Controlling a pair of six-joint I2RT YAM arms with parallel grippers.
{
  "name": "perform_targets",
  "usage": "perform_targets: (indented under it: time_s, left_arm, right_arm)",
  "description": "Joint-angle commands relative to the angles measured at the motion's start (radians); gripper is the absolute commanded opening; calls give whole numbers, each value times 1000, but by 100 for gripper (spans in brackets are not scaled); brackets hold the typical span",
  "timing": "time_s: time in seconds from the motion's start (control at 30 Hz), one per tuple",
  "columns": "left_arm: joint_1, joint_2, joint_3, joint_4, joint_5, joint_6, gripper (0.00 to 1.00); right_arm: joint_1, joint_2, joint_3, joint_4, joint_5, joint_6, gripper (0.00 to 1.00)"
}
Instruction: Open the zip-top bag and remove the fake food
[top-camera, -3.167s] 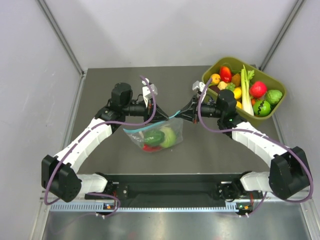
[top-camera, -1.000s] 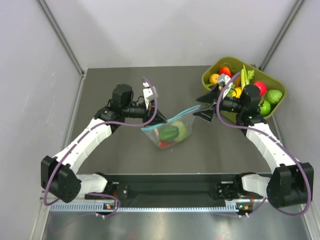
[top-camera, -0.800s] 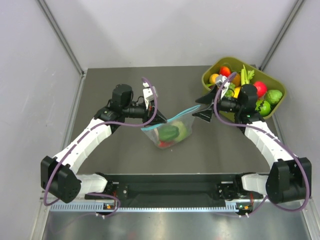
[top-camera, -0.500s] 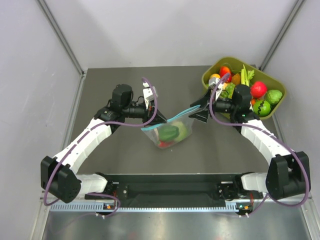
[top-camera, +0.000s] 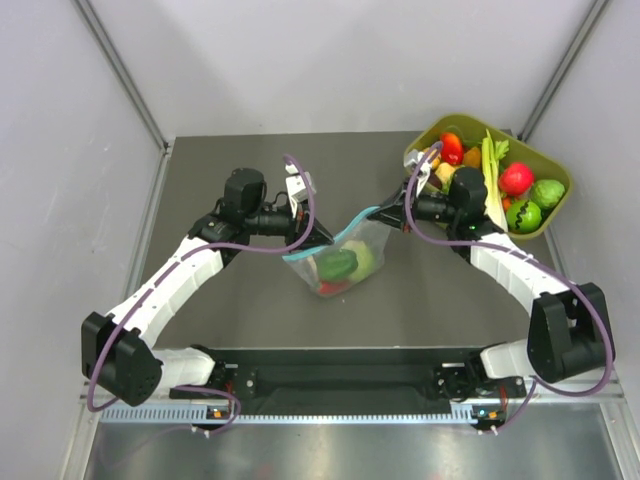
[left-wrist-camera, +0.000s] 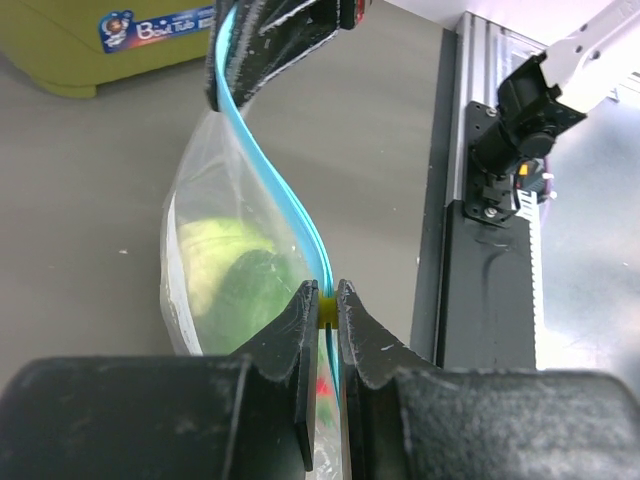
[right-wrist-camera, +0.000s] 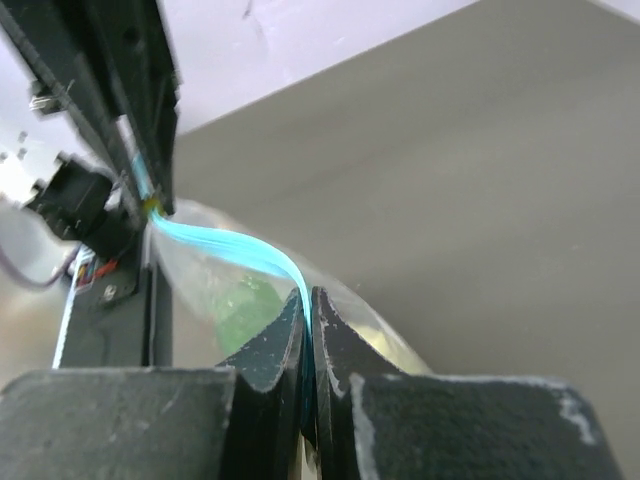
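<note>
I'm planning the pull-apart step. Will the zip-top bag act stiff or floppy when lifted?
Probably floppy: the teal strip of the zip-top bag curves between the left tool and right tool. Likely bottom-heavy: the fake food bunches at its low end.

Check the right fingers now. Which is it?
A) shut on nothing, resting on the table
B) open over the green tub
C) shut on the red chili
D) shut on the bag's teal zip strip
D: the right wrist view shows the right fingers pinched shut on the teal zip strip of the zip-top bag.
</note>
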Motion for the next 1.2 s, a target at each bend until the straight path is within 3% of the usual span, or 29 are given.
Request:
perform_targets:
  time_s: [0.0, 0.67, 1.17]
  left_arm:
    - [-3, -13, 40, 12, 3, 22, 0]
    - [-4, -46, 40, 3, -14, 33, 0]
    - [-3, -66, 42, -8, -17, 45, 0]
  right_arm:
    - [6, 17, 27, 191, 166, 57, 0]
    - [6, 134, 196, 219, 402, 67, 0]
    - [-17, 277, 349, 104, 522, 15, 0]
